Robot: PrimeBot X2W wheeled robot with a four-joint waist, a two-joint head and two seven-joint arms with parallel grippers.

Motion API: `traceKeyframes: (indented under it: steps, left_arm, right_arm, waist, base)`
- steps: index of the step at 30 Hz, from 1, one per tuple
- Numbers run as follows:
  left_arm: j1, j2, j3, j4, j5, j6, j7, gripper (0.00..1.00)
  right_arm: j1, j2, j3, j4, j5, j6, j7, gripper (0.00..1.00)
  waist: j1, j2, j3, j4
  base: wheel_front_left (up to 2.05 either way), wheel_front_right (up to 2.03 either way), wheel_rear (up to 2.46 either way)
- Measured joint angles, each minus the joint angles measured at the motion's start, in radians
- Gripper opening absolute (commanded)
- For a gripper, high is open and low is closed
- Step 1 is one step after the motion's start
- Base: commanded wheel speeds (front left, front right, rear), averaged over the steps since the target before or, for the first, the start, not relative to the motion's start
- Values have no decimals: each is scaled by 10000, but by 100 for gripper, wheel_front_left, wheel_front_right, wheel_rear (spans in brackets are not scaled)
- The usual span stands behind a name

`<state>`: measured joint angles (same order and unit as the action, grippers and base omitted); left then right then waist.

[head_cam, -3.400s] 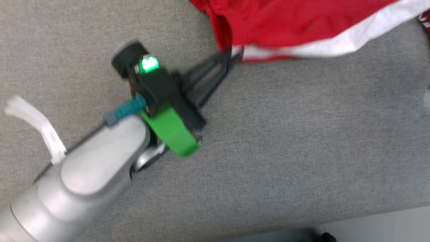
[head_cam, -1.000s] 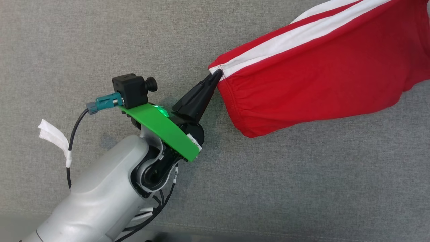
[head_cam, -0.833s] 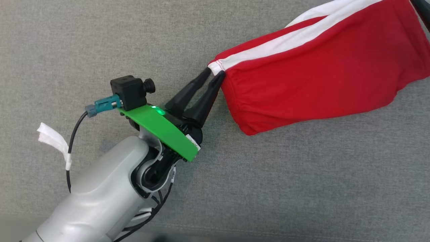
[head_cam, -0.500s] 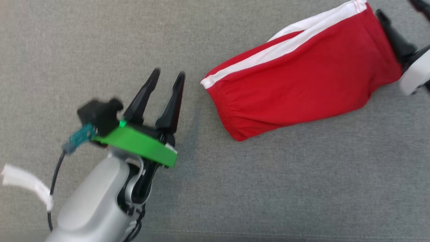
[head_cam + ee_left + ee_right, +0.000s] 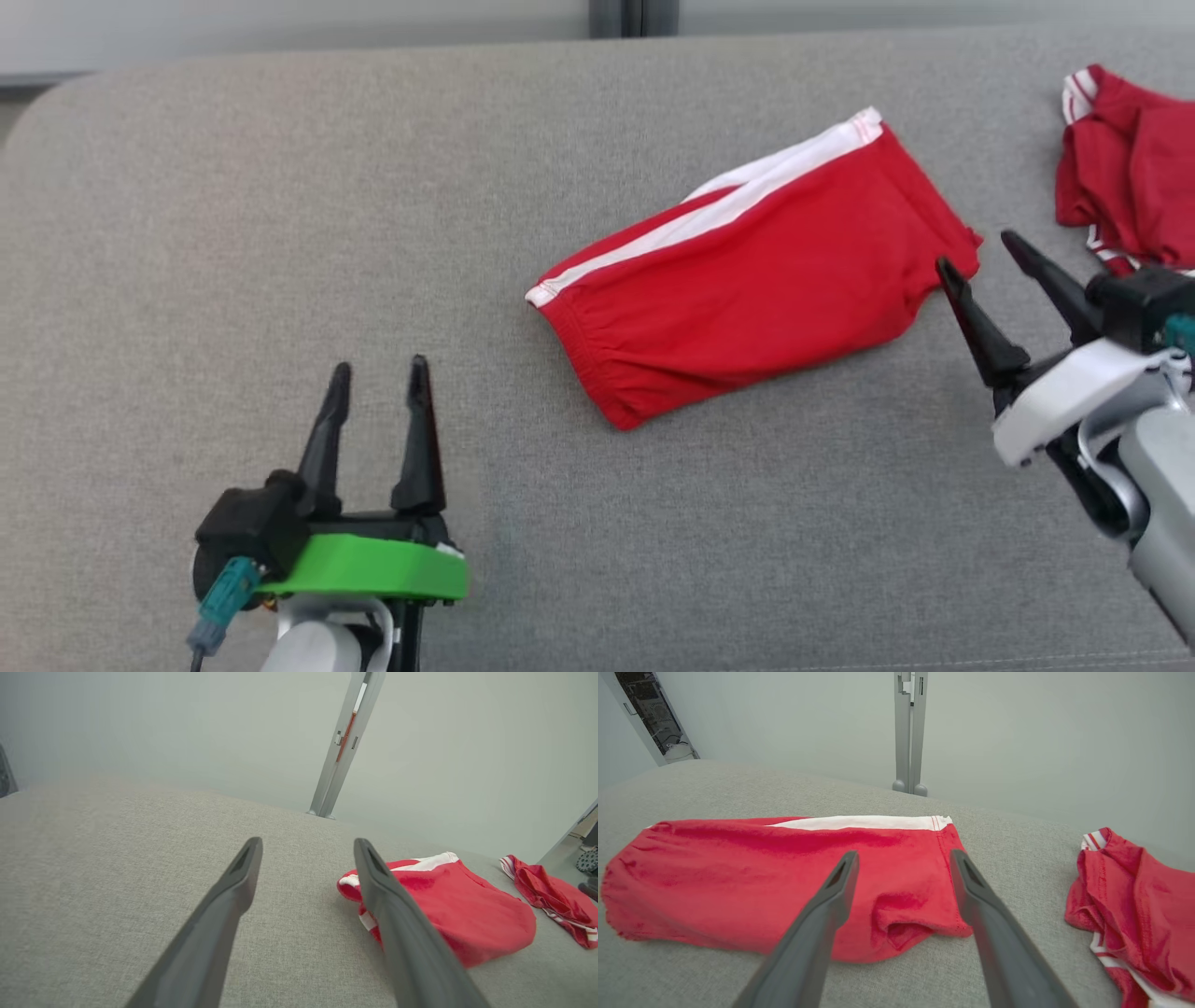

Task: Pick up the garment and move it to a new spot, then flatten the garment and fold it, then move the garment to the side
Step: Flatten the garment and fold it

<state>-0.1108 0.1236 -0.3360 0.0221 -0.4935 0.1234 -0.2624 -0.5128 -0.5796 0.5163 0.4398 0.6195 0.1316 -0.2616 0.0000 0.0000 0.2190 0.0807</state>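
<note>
I count two red pieces of clothing on the grey fabric-covered bench (image 5: 280,187), and two claws of mine. The garment (image 5: 747,280), red with one white stripe (image 5: 709,213) along its far edge, lies folded and flat near the middle of the head view. Its length runs from 8 o'clock to 2 o'clock, with the gathered waistband at the 8 o'clock end. The second red piece (image 5: 1130,177) lies crumpled at 2 o'clock, apart from it.

My left claw (image 5: 378,366) stands at 7 o'clock, jaws spread wide and gripping nothing, well apart from the garment. My right claw (image 5: 976,252) is at 3 o'clock, jaws equally wide and empty. Its fingertips sit at the garment's 2 o'clock end, and I cannot tell whether they touch the cloth.
</note>
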Motion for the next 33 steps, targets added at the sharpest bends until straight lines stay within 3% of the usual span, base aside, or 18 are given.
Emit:
traceKeyframes:
  steps: [3, 6, 10, 15, 23, 33]
  left_arm:
    - [371, -353, 579, -140, 282, -59, 0, 100]
    - [677, -506, 805, -230, 1233, -75, 0, 100]
    - [951, -596, 798, -382, 2533, -36, 0, 100]
    - [1047, -692, 594, -500, 3250, 13, 0, 100]
    - [1022, -719, -182, -706, 3591, 489, 0, 100]
    - [634, -721, -784, -767, 3371, 800, 0, 100]
  right_arm:
    - [733, 332, -600, -196, -261, 0, 0, 100]
    - [1244, 483, -909, -242, -548, -2, 0, 100]
    - [1336, 579, -1241, -146, -846, 0, 0, 100]
    - [934, 491, -1540, 704, -857, 0, 0, 100]
    - [-427, -316, -1850, 2307, -631, -2, 809, 100]
    - [-1949, -1206, -1091, 3158, 198, -2, 2849, 100]
  waist:
    - [0, 0, -358, -6]
    - [0, 0, -607, 57]
    - [0, 0, -681, 283]
    - [0, 0, -474, 659]
    - [0, 0, 147, 1413]
    - [0, 0, 1168, 2231]
  base:
    - [0, 0, 0]
    - [0, 0, 0]
    - [0, 0, 0]
    - [0, 0, 0]
    - [0, 0, 0]
    - [0, 0, 0]
